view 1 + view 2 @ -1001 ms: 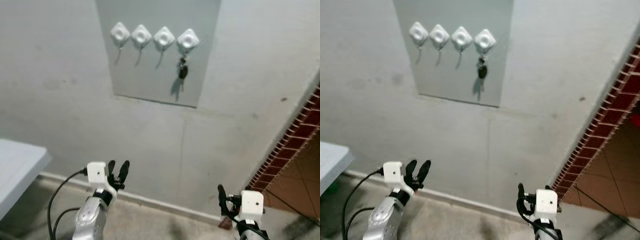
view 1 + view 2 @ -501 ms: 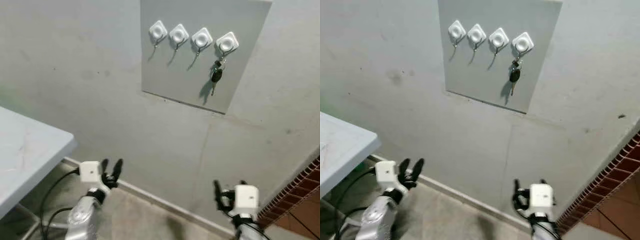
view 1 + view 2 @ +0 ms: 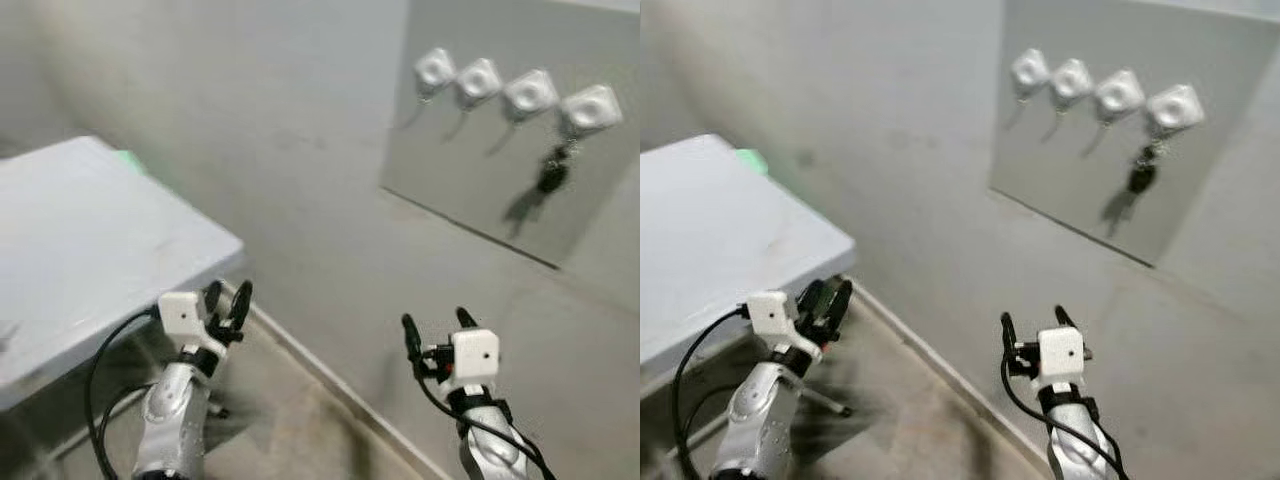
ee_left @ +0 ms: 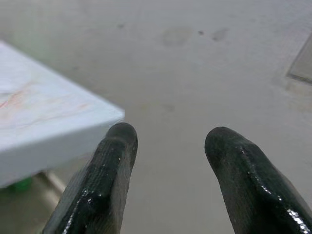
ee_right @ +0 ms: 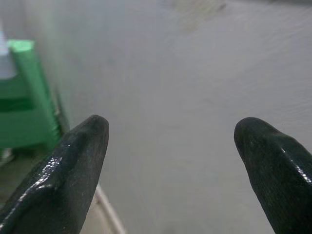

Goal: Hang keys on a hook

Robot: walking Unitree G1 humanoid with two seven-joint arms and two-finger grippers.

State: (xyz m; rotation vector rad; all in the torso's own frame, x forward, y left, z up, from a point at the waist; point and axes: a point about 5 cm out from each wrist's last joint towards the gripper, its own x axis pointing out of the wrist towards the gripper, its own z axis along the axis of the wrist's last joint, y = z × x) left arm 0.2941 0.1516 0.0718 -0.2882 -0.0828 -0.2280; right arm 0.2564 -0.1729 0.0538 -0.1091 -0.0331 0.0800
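1. Black keys (image 3: 1139, 178) already hung from the rightmost hook (image 3: 1173, 108) of four on a grey wall panel (image 3: 1220, 60), so the task looked done.
2. Both tools were empty, low and well apart from the panel: the left tool (image 3: 227, 300) near the white table (image 3: 90, 250), the right tool (image 3: 437, 328) before the wall, each with fingers spread.

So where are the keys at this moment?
The keys hang from the rightmost of four white hooks on the grey wall panel, upper right in the eye views.
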